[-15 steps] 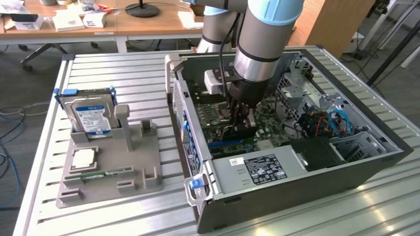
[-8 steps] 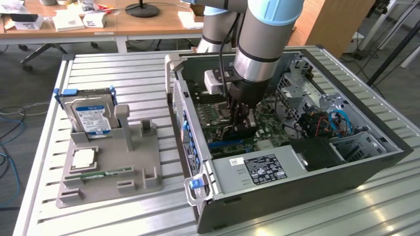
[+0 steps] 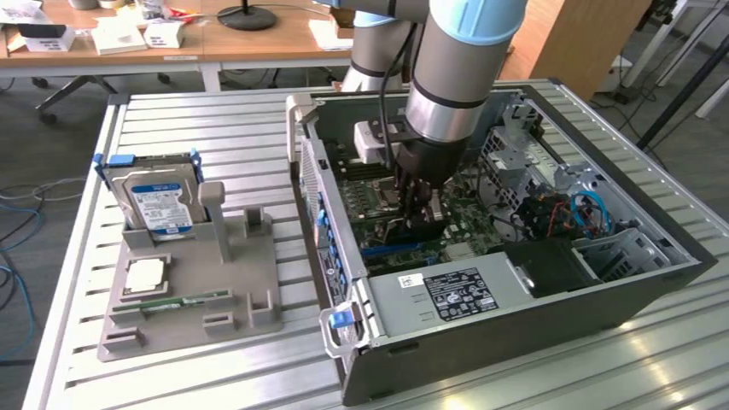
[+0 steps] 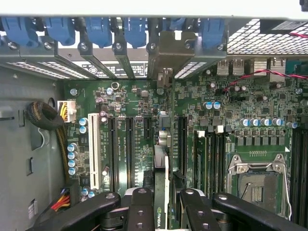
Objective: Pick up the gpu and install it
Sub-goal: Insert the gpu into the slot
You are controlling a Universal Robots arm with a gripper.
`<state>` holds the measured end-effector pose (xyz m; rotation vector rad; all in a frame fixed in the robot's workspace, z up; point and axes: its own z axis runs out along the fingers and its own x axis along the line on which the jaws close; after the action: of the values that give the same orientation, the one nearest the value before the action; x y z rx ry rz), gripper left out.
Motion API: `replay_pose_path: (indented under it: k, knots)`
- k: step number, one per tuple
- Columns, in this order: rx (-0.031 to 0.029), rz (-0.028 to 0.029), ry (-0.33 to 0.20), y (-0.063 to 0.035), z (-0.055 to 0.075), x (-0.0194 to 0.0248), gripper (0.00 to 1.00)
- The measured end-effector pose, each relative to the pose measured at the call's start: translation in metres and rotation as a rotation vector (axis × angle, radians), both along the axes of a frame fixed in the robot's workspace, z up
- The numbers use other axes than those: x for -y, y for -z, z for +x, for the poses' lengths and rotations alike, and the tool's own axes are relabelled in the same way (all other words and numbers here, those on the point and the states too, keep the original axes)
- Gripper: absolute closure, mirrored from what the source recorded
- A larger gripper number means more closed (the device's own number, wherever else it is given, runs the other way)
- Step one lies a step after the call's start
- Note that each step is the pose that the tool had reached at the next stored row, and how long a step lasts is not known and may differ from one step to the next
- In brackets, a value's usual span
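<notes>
My gripper (image 3: 417,215) reaches down into the open computer case (image 3: 513,342) over the green motherboard (image 3: 456,213). It is shut on the gpu (image 3: 415,229), a thin dark card held on edge. In the wrist view the gpu (image 4: 162,159) runs edge-on from between my black fingers (image 4: 139,207) towards the rear of the case. Its metal bracket (image 4: 166,50) stands at the rear slot openings, between the blue clips (image 4: 98,31). The card lines up along a black expansion slot; I cannot tell whether it is seated. The gripper (image 4: 166,211) grips near the card's far end.
A grey fixture (image 3: 194,316) at the exterior view's left holds a blue-labelled hard drive (image 3: 160,201), a processor chip (image 3: 146,273) and a green RAM stick (image 3: 177,301). Inside the case are the power supply (image 3: 456,290), cables and an empty processor socket (image 4: 257,185).
</notes>
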<state>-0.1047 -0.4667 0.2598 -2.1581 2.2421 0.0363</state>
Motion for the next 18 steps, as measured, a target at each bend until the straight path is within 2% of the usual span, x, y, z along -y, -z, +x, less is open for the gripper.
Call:
replay_pose_path:
  k: [18]
  knots:
    - [0.0, -0.0001, -0.001, 0.0013, -0.0008, -0.0012, 0.74]
